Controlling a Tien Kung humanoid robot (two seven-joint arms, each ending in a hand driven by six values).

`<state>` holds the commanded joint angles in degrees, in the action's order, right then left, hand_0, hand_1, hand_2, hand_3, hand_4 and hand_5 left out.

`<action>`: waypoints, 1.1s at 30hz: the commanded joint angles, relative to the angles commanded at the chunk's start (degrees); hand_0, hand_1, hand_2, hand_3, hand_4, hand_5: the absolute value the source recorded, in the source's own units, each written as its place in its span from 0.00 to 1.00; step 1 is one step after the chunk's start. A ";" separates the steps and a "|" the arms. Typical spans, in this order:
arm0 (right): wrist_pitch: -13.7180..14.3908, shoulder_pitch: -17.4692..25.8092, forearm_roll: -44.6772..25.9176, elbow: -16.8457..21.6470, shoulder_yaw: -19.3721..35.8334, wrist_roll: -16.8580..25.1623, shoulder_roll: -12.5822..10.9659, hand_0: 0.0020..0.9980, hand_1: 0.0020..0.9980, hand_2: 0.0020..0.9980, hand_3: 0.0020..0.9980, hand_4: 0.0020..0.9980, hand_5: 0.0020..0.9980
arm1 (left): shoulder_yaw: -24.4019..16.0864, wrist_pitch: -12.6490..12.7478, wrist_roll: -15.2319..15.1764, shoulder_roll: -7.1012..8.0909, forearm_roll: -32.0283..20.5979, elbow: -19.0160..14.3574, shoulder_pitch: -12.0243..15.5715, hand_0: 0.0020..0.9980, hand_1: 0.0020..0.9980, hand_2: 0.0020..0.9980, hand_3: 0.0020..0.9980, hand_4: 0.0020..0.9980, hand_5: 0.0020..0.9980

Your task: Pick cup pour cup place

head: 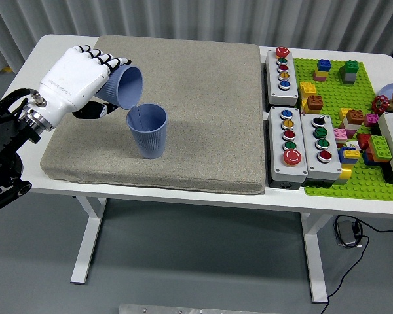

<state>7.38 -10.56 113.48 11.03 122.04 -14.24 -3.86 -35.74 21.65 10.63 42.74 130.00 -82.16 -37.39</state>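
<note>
left hand (75, 77) fingers (108, 61) wrap the tilted cup (126, 87) above the upright cup (147, 131).

Even, bright overhead light fills my view, sharp throughout, with soft shadows under the bench (183, 190) and no glare on my white hand (75, 78).

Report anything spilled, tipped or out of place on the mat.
Nothing stands out. The left hand holds the tilted cup over the upright cup on purpose; the grey mat shows no spill.
</note>
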 joint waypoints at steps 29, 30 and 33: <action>0.04 -0.32 -0.58 -0.03 -0.41 -0.05 -0.07 0.69 0.64 0.58 0.58 0.00 0.17 | 0.73 -2.96 0.83 0.79 0.00 -0.93 -1.60 0.51 0.52 0.55 0.54 0.66 0.06; 0.04 -0.33 -0.64 -0.02 -0.43 -0.05 -0.07 0.69 0.64 0.58 0.58 0.00 0.17 | 0.68 -2.73 0.68 0.80 0.00 -1.18 -1.60 0.51 0.52 0.55 0.54 0.66 0.06; 0.06 -0.33 -0.73 -0.03 -0.53 -0.08 -0.06 0.69 0.64 0.58 0.58 0.00 0.17 | 0.55 -2.98 0.65 0.79 0.00 -1.50 -1.60 0.51 0.52 0.55 0.54 0.66 0.06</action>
<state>7.44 -10.90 112.75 11.00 121.51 -14.32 -3.93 -35.19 18.68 11.27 43.52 130.00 -83.66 -38.98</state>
